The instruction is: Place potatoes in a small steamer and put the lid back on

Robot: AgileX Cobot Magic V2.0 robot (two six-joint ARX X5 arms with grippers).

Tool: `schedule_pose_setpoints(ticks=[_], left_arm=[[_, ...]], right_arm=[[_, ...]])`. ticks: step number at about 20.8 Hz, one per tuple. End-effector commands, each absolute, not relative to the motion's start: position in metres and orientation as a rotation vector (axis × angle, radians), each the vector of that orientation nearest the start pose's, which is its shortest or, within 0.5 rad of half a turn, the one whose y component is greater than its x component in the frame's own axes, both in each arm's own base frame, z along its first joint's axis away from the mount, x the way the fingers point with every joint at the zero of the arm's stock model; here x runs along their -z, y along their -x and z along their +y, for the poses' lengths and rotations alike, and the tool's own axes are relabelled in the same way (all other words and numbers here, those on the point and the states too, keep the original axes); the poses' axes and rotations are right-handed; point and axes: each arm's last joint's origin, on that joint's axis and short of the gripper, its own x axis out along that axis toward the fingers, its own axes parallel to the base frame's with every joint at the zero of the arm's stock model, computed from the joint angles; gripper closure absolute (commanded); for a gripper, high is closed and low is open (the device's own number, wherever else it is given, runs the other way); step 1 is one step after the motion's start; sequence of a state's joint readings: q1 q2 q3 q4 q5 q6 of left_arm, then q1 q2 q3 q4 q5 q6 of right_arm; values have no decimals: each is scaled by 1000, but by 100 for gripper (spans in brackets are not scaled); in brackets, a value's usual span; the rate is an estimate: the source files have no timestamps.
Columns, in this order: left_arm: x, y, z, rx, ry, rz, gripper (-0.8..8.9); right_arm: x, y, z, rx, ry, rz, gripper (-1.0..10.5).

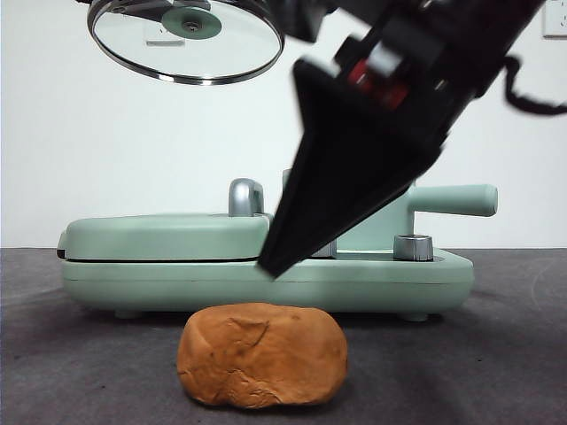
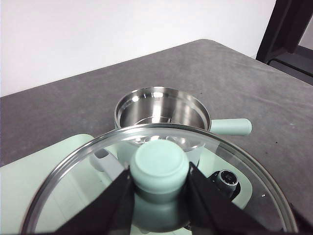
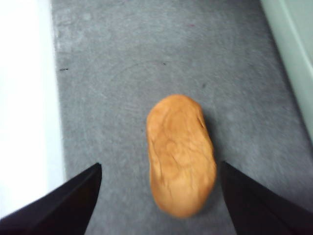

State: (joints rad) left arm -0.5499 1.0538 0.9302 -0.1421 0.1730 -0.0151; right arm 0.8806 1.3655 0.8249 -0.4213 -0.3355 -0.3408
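Front view shows us the right end effector above the potato on the counter. Only its wrist view confirms jaws spread wide. Left end effector grips the lid by its knob, above the empty steamer.

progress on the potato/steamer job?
Done: the lid is off, held up by the left gripper shut on its knob; the steamer stands open, no potato inside. In hand: the right gripper, open, is above the potato on the table. Left: grasp it, load it, put the lid back.
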Motion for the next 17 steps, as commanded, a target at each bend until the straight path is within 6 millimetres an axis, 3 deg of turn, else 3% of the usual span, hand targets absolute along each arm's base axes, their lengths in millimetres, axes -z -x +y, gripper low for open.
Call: schedule_pose_setpoints(ticks=[1,4,9,14,17], left_arm=[[-345,-196,-127,722,-41,221,800],[-345,-196,-127,723,-42,221,800],[-345,-196,-127,722,-43,221,800],[-345,-196,-127,722,-43,221,800],[-345,-196,-127,722,-43,221,800]], right_arm=[[-202,-162,219,-1286,580,787,562],[-190,-164,225,-1261,610,815,577],[-181,-165,226,-1255,617,864,727],[-184,-166,221,-1150,619,897,752],[-199,-162,208,-1101,601,908,752]])
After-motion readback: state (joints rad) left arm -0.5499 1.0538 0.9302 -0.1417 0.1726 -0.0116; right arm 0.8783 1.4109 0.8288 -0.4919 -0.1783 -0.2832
